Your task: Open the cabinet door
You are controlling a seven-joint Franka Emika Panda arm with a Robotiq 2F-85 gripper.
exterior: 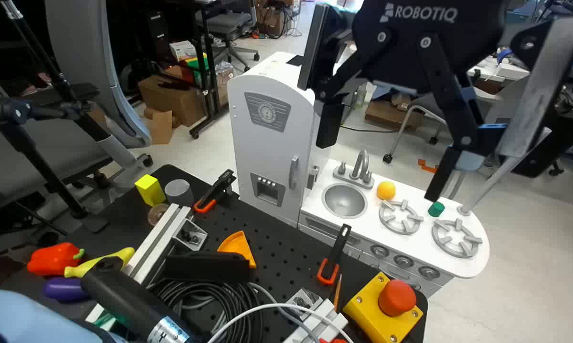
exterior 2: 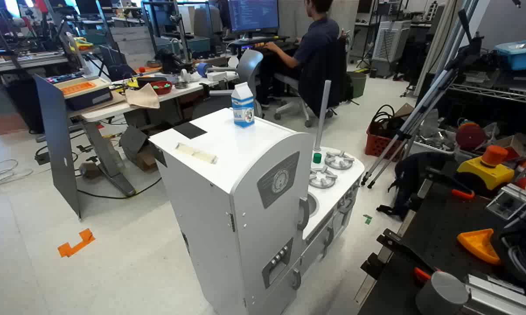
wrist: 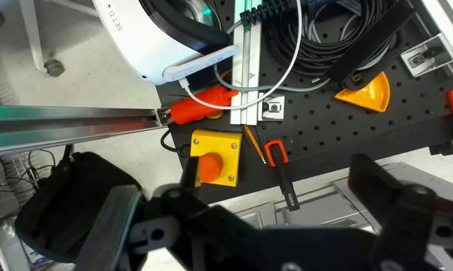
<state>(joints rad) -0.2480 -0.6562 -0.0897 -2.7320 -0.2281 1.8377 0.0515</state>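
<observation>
At lower left in an exterior view we count three toy pieces: one red pepper [exterior: 55, 258], one purple piece [exterior: 65, 289] and one yellow banana-shaped piece [exterior: 100, 263]. To their right, one yellow block [exterior: 150, 190] and one grey cylinder [exterior: 179, 192] sit side by side on the black bench [exterior: 286, 247]. Next come the nearer-left of two orange-handled clamps [exterior: 217, 189] and one orange wedge [exterior: 238, 245].

Near the centre of the frame, beyond the bench, stands the cabinet door [exterior: 272, 147], the tall light-grey front of one tower [exterior 2: 197, 227]. On it we see one round-marked panel [exterior: 267, 112] above and one handle [exterior: 293, 172] at its right side. One milk carton [exterior 2: 243, 107] stands on the tower's top.

At upper right hang the two fingers [exterior: 329, 125], spread wide; the wrist view shows them wide too. Below them we find the remaining clamp, then one yellow box [exterior: 374, 320] bearing one red button [exterior: 397, 297].

Farther right, the white counter [exterior: 417, 245] carries one sink [exterior: 344, 202], one faucet [exterior: 361, 164], one yellow-orange ball [exterior: 386, 190], two burners [exterior: 401, 216] and one green cylinder [exterior: 436, 208], with three knobs [exterior: 404, 261] along its front.
</observation>
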